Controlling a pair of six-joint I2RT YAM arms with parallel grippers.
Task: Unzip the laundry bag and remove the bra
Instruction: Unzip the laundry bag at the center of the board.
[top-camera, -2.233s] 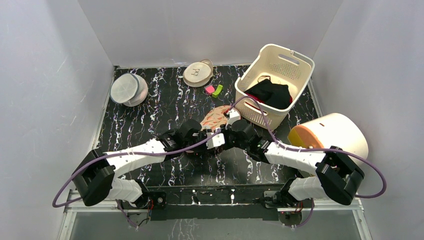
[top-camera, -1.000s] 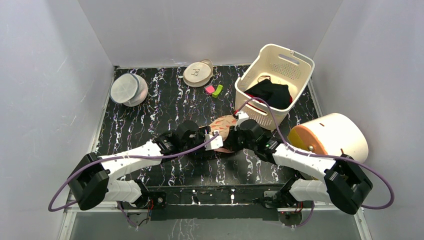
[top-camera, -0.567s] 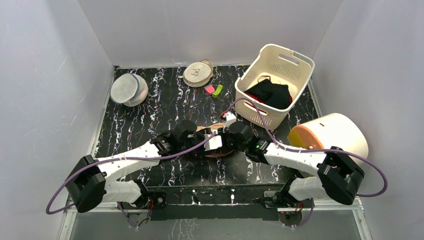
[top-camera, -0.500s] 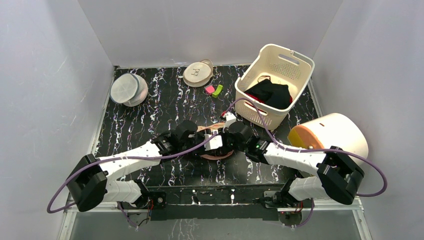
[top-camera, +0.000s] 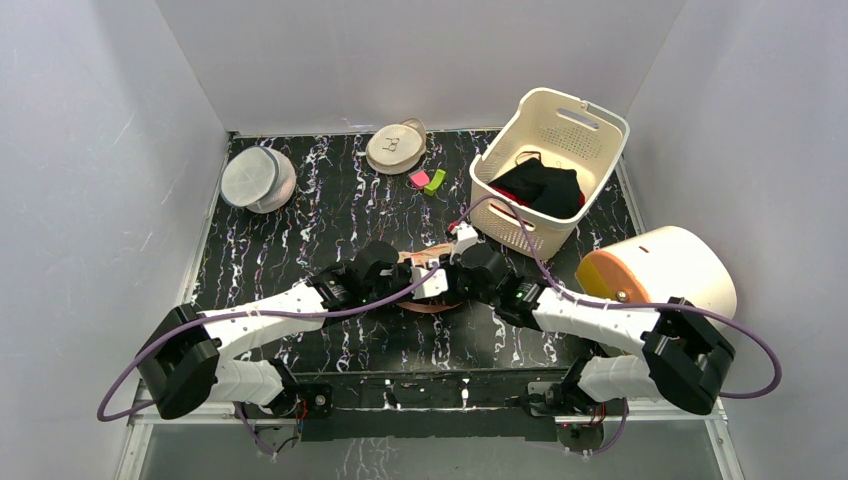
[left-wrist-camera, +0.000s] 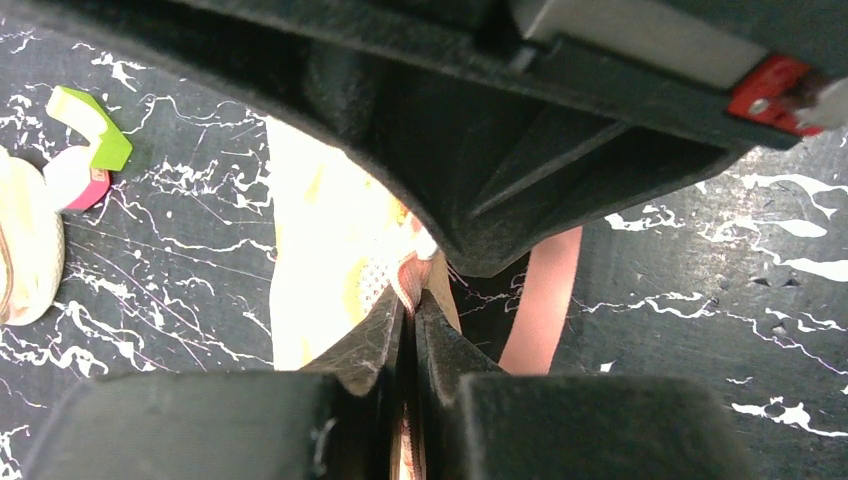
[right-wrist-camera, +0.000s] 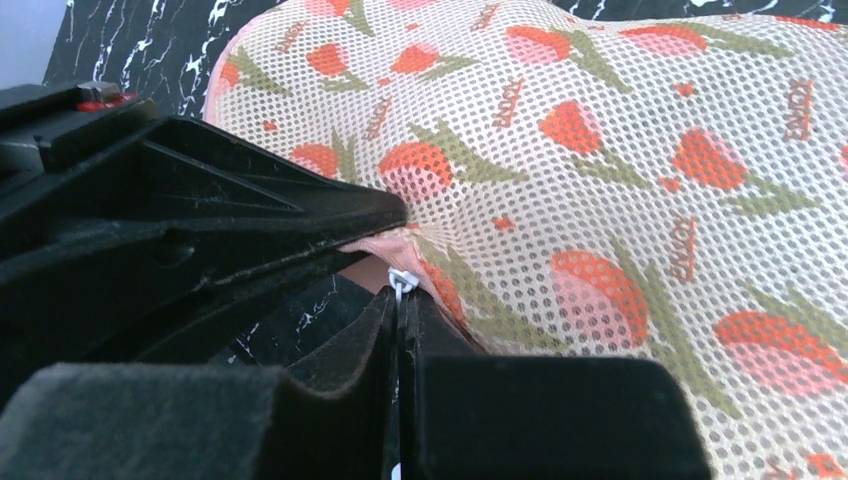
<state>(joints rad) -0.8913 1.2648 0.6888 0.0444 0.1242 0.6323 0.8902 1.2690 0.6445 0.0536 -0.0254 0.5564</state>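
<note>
L gripper (left-wrist-camera: 411, 310): fingers clamped tight on bag (right-wrist-camera: 640, 170) edge. R gripper (right-wrist-camera: 401, 305): fingers pinched together on white zip pull (right-wrist-camera: 398, 279). Grippers tip-to-tip.

The arms meet at the middle of the table (top-camera: 330, 215), left end effector (top-camera: 408, 276) and right end effector (top-camera: 450, 274) close together over the bag (top-camera: 428, 305). A basket (top-camera: 512, 216) holds black clothes (top-camera: 542, 188); a grey pouch (top-camera: 255, 178) and a beige pouch (top-camera: 395, 148) lie behind.
</note>
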